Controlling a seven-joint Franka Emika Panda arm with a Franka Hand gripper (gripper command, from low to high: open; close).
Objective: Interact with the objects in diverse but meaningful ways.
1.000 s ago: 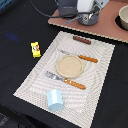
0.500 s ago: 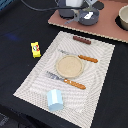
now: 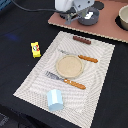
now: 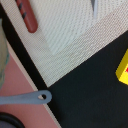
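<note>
The yellow box (image 3: 35, 48) with a red-green label stands on the dark table, off the striped placemat (image 3: 35, 82) on the exterior view's left. It also shows in the wrist view (image 4: 123, 67). The dark brown sausage (image 3: 82, 40) lies at the mat's far edge and shows in the wrist view (image 4: 26, 15). The pale blue block (image 3: 55, 99) sits at the mat's near edge. My gripper (image 3: 68, 18) hangs high above the table's far side, beyond the sausage and touching nothing. Its fingers are wide open, and they do not show in the wrist view.
A tan round plate (image 3: 69, 66) sits mid-mat between an orange-handled knife (image 3: 80, 57) and fork (image 3: 66, 80). A pinkish board (image 3: 102, 26) at the far side carries a grey dish (image 3: 89, 16) and a bowl (image 3: 123, 18). A grey-blue handle (image 4: 25, 97) lies on the board.
The arm has shifted a little at the far side of the table. The box, sausage, block, plate and cutlery have not moved.
</note>
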